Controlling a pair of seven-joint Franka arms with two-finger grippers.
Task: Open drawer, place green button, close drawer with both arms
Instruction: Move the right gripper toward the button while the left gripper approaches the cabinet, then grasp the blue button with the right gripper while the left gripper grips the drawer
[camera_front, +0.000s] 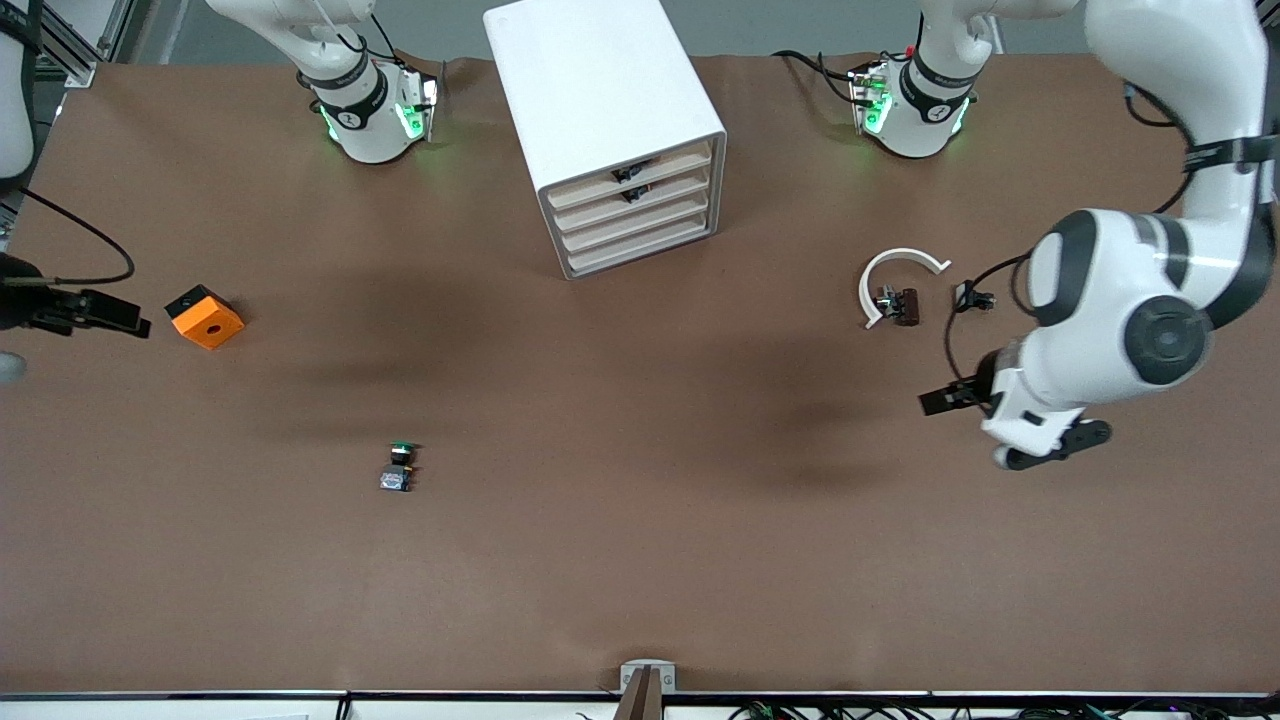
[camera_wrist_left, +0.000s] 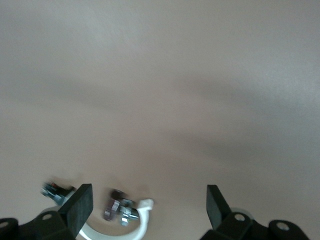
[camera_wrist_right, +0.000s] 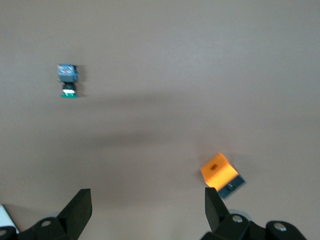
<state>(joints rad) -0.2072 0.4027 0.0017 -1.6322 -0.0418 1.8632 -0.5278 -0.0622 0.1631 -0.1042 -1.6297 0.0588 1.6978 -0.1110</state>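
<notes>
The button (camera_front: 399, 468) lies nearest the front camera, alone on the brown tabletop (camera_front: 640, 560), green cap turned toward the cabinet, grey-black base toward the camera. It sits well apart from everything else, somewhat toward the right arm's end. Nothing holds it.

Farther from the camera stands the white cabinet (camera_front: 590, 90) with its four cream fronts. The drawer (camera_front: 634, 222), third counting down, looks flush with its neighbours, so I judge it unopened. Small dark handles show on the two upper fronts; I cannot make out one on the third.

The orange block (camera_front: 205, 317) rests toward the right arm's end of the tabletop. The right pincer (camera_wrist_right: 147, 210) hangs just beside it at that edge of the scene, released, its fingers spread wide with nothing between them; its wrist view looks down on both the block and the button.

Toward the left arm's end lie the white curved ring (camera_front: 897, 277) and the small dark parts (camera_front: 900, 304) touching it. The left pincer (camera_wrist_left: 149, 207) hovers over the tabletop near them, also released and empty, fingers set wide.

As far as can be judged, no step is finished: the drawer remains to be pulled out, the button picked up and laid inside, and the drawer pushed home. Neither arm is near the cabinet, so the opening reach is the likely first move.
</notes>
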